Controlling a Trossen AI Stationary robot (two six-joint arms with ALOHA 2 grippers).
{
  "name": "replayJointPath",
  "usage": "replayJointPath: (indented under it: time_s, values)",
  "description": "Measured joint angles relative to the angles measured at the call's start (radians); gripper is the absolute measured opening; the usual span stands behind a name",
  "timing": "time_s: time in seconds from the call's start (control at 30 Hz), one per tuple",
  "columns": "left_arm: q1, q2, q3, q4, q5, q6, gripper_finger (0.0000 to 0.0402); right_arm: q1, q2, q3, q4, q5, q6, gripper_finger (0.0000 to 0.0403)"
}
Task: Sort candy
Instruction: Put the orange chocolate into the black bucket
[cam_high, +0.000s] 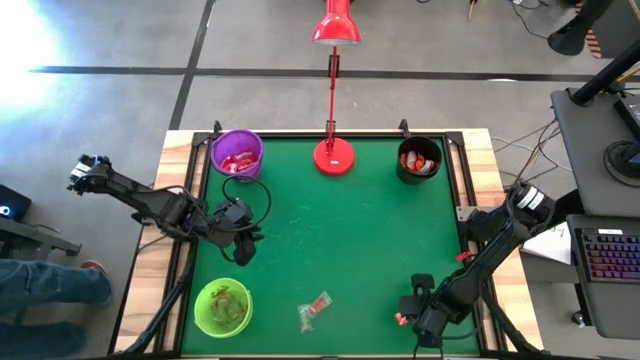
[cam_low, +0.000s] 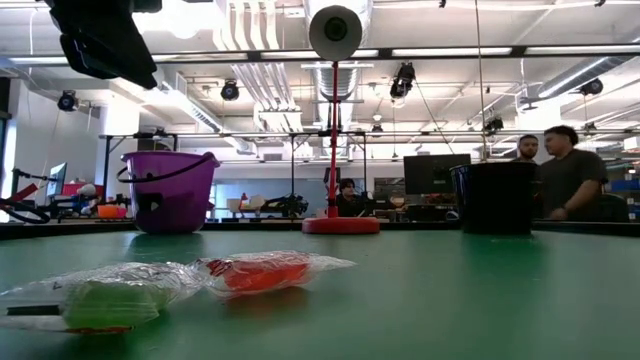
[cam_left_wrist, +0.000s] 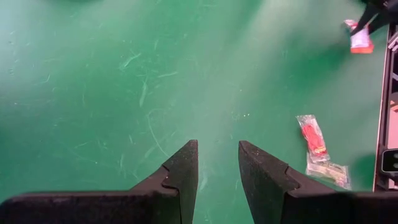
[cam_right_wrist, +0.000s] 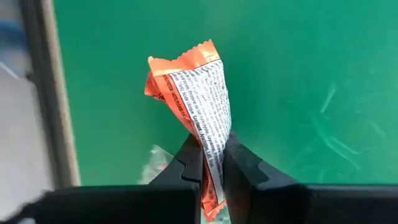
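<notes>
Green felt table (cam_high: 330, 240): purple bucket (cam_high: 237, 154) far left, black cup (cam_high: 418, 160) far right, lime-green cup (cam_high: 221, 306) near left. My left gripper (cam_left_wrist: 217, 163) hovers left of centre, fingers parted, empty. My right gripper (cam_right_wrist: 212, 163), near right corner, pinches an orange-and-white wrapped candy (cam_right_wrist: 194, 93). Two clear-wrapped candies (cam_high: 314, 311), red and green, lie near centre.

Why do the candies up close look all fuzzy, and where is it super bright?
In the low view, the clear-wrapped red candy and clear-wrapped green candy sit so near the lens that they blur, while ceiling lights glare white at the top. In the high view, a bright patch washes out the floor's top-left corner. In the right wrist view, the orange-and-white printed wrapper in the right end effector looks sharp.
</notes>
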Motion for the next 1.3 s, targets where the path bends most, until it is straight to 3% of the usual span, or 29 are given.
replayJointPath:
  time_s: [0.2,0.4,0.53,0.77,0.97,1.3]
  values:
    - [0.000,0.000,0.000,0.008,0.000,-0.008,0.0098,-0.037,-0.125,0.000,-0.056,0.135,0.083,0.0022]
    - [0.000,0.000,0.000,0.027,0.000,-0.015,0.0098,-0.145,-0.296,0.002,-0.305,0.345,0.198,0.0022]
    - [0.000,0.000,0.000,0.032,0.000,-0.015,0.0098,-0.256,-0.410,0.002,-0.449,0.394,0.222,0.0022]
    - [0.000,0.000,0.000,0.032,0.000,-0.015,0.0098,-0.498,-0.584,0.002,-0.592,0.486,0.157,0.0022]
    - [0.000,0.000,0.000,0.032,0.000,-0.014,0.0098,-0.755,-0.708,0.002,-0.605,0.552,0.054,0.0022]
    - [0.000,0.000,0.000,0.032,-0.009,0.030,0.0098,-1.137,-0.741,0.002,-0.531,0.540,-0.251,0.0022]
